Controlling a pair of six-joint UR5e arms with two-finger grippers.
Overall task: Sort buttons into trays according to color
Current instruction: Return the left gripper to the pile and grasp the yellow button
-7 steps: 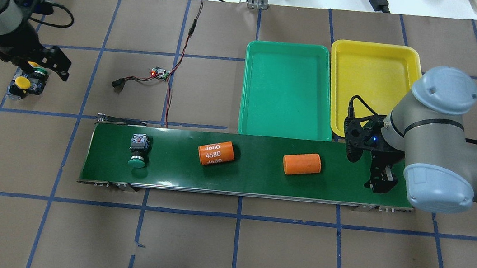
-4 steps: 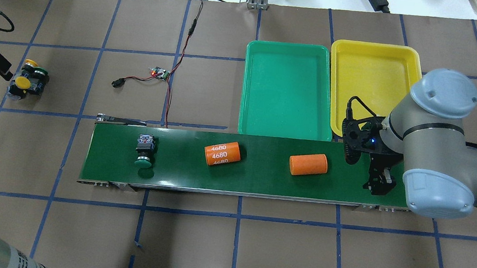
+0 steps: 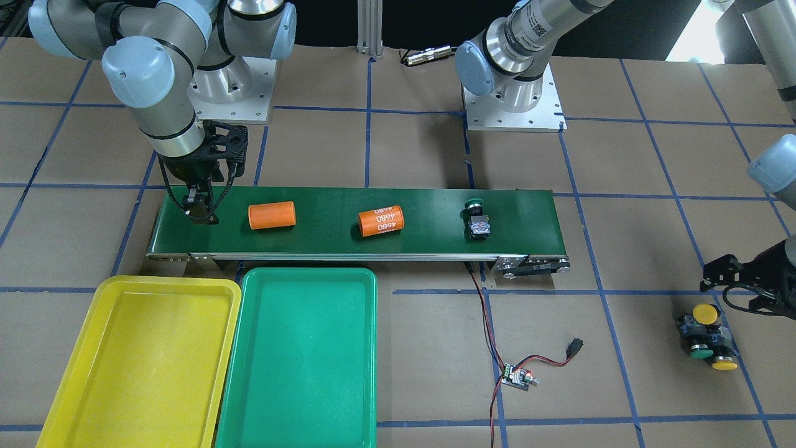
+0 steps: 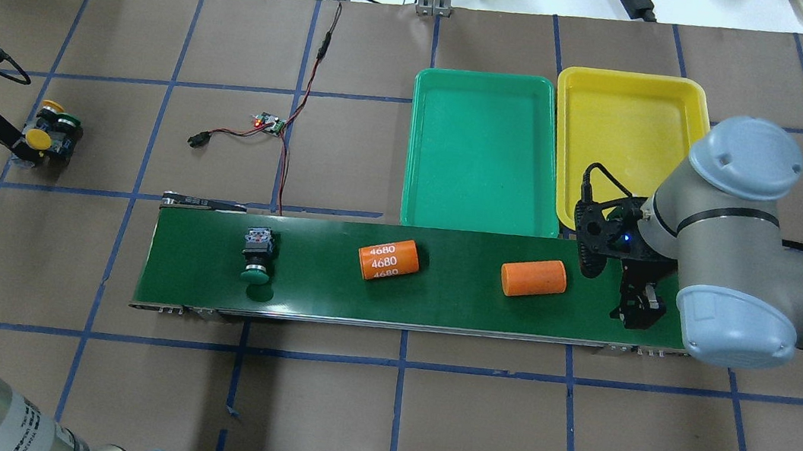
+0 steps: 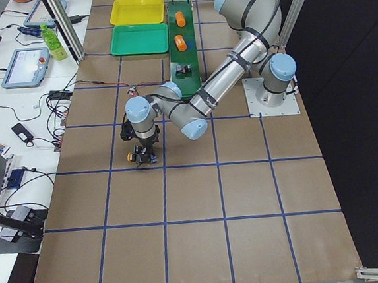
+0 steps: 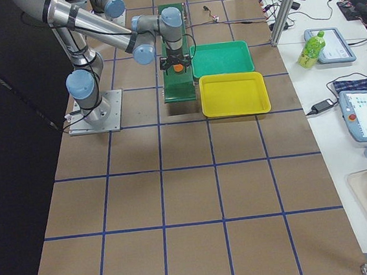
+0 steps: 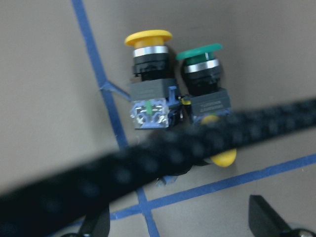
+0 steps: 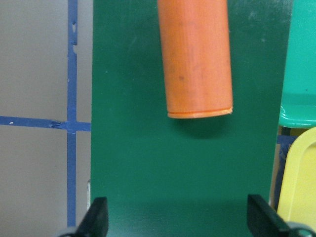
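1. The brown taped surface [image 4: 392,424] carried the conveyor belt [image 4: 437,310], with the green tray [image 4: 412,142] and yellow tray [image 4: 638,78] alongside.
2. Left gripper [image 7: 181,224] jaws stood wide over three touching buttons [image 7: 148,96]; advised: straddle one body only.
3. Right gripper [image 8: 177,222] jaws stood wide above the belt's end; the green button [image 4: 258,258] lay well apart.
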